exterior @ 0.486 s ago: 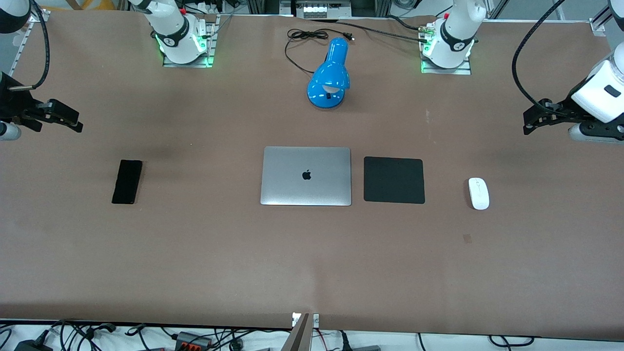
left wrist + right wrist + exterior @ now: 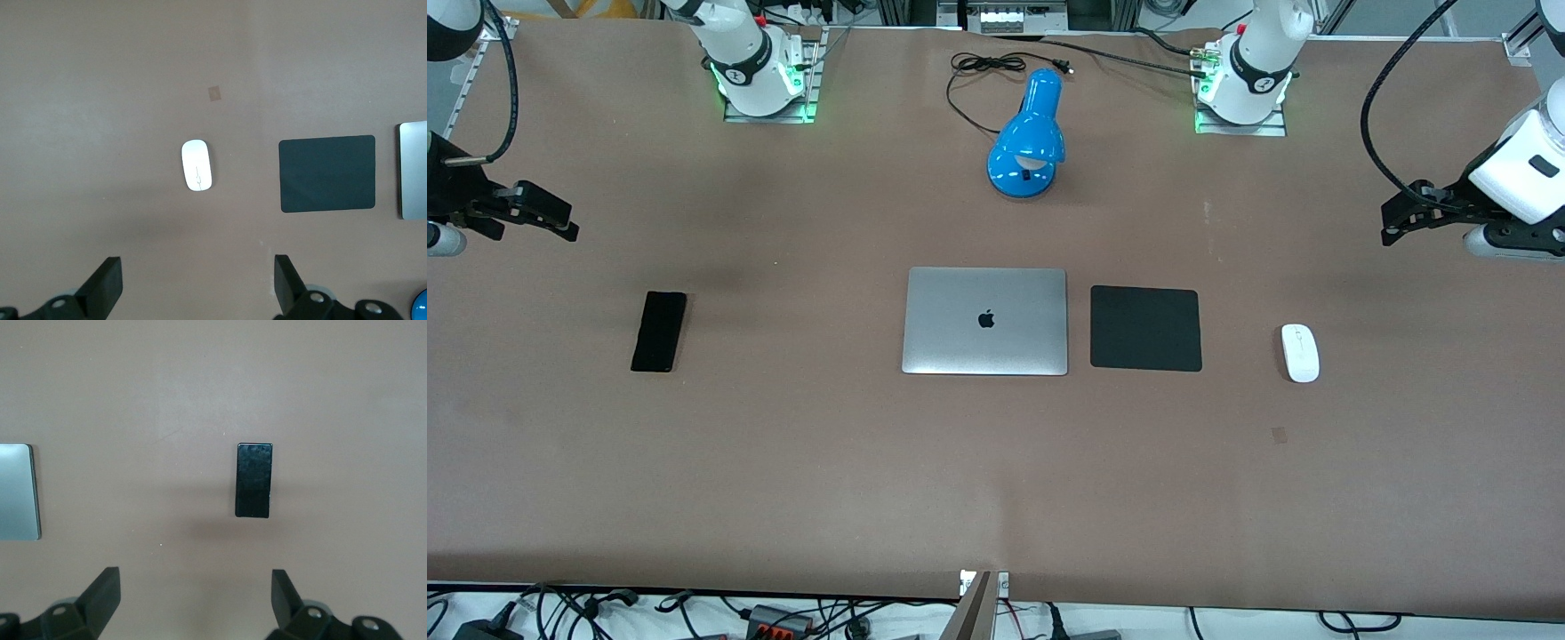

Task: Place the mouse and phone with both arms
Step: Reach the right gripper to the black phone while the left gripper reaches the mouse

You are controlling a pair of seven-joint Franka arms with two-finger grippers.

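Both sets of jaws spread wide, nothing in them, nothing touching.

Left gripper [image 2: 1392,227] up in the air at the left arm's end of the bench [image 2: 996,480]; wrist cam looks straight down, fingers [image 2: 103,290] well apart w/ the mouse [image 2: 197,165] framed in the gap, far below. Left arm comes in from the edge of the front view, white forearm angled in, black cable looping over it.

Right gripper [image 2: 560,224] same story at the right arm's end: fingers [image 2: 100,593] wide, phone [image 2: 254,480] below in the wrist view, not touched. Gripper body black, pointing inward over bare bench.

Mouse [image 2: 1300,352]: small white oval, thin line down the middle, flat on the bench, beside the mouse pad [image 2: 1145,328] toward the left arm's end, clear gap between them. Pad is matte black, square-ish, rounded corners.

Phone [image 2: 659,331]: slim black rectangle, glossy, lying flat, slightly skewed, well apart from the laptop [image 2: 985,321] toward the right arm's end.

Laptop closed, silver, logo on lid, mid-bench, just beside the pad. Blue desk lamp [image 2: 1030,138] farther from the front cam than the laptop, black cord coiled by it. Bench surface brown, matte.
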